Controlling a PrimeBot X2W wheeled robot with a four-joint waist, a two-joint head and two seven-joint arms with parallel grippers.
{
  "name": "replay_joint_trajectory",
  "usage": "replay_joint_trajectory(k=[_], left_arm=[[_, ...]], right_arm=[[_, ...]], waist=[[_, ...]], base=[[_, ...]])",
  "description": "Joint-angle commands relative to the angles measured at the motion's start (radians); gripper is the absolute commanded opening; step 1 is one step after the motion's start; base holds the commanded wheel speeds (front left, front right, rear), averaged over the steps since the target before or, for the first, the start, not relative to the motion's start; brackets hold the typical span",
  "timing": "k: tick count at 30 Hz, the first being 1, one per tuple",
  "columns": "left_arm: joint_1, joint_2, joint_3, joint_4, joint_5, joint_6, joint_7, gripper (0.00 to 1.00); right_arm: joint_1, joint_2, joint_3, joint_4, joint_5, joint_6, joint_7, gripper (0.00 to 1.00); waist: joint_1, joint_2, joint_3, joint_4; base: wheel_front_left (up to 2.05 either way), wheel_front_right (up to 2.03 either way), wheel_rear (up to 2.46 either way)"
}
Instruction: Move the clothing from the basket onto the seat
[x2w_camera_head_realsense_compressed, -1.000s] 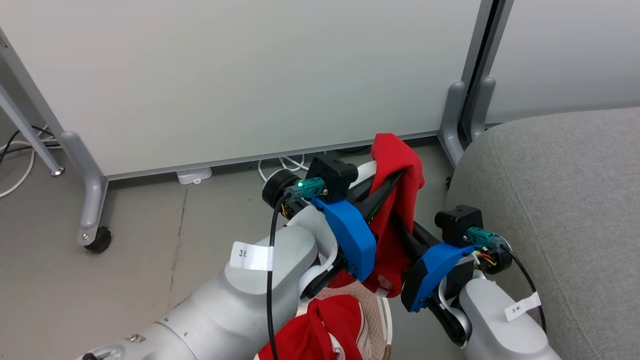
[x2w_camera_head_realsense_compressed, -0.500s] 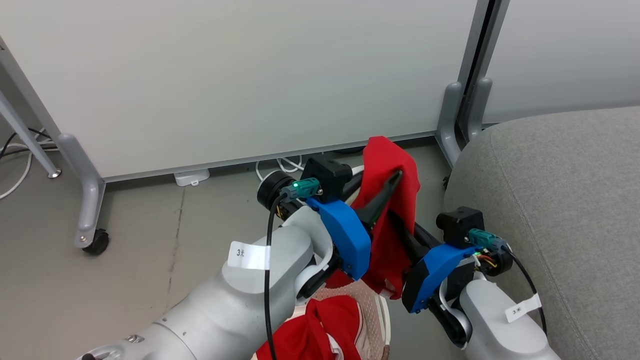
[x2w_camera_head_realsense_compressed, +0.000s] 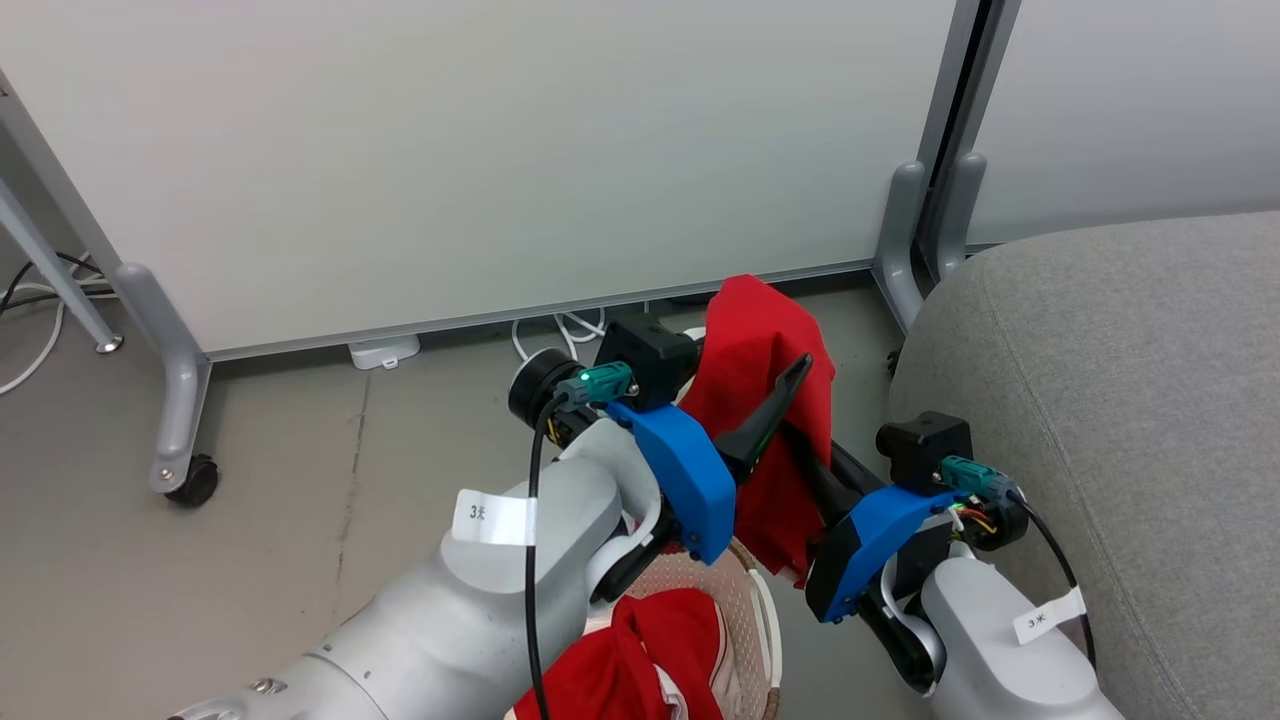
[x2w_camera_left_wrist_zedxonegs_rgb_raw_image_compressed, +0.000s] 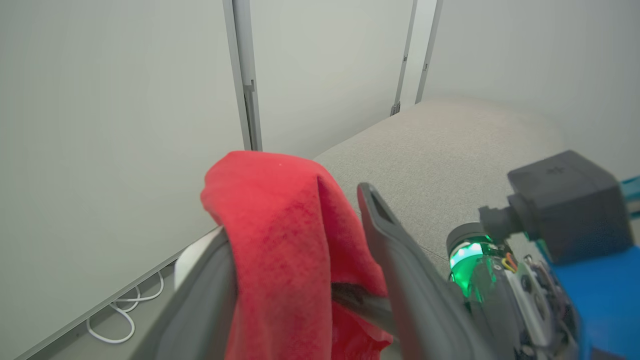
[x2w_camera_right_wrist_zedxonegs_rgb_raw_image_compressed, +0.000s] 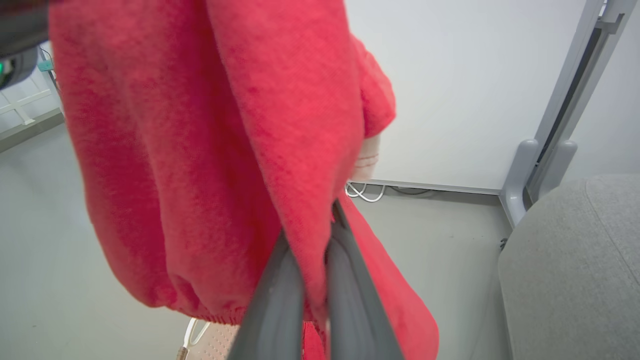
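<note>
The clothing (x2w_camera_head_realsense_compressed: 760, 340) is bright red, the seat (x2w_camera_head_realsense_compressed: 1100, 400) grey, the basket (x2w_camera_head_realsense_compressed: 737, 600) perforated cream-white with a brown rim.

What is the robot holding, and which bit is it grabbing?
A red garment. The right gripper pinches a fold of it; the rest drapes over one finger of the open left gripper.

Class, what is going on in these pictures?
The robot holds one red garment up near the basket. Its right end effector is shut on it; the left end effector is open, the cloth draped over one finger. A second red garment lies in the basket; the grey seat stands to the right.
</note>
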Motion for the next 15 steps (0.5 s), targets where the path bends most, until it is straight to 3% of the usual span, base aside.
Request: replay_joint_trajectory(k=[1,15], left_arm=[[0.018,0.001,0.007,0.003,0.008,0.003,-0.006,1.0],[0.246,0.121,0.23,-0.197,0.186,0.061,-0.006,1.0]], right_arm=[[-0.018,-0.003,-0.003,0.002,0.004,0.0,-0.007,0.0],[-0.011,-0.003,-0.017,-0.006,-0.01,0.0,-0.013,0.0]], waist=[[0.0,0.0,0.001,0.0],[0.0,0.0,0.015,-0.013]], base=[[0.0,0.0,0.0],[0.0,0.0,0.0]])
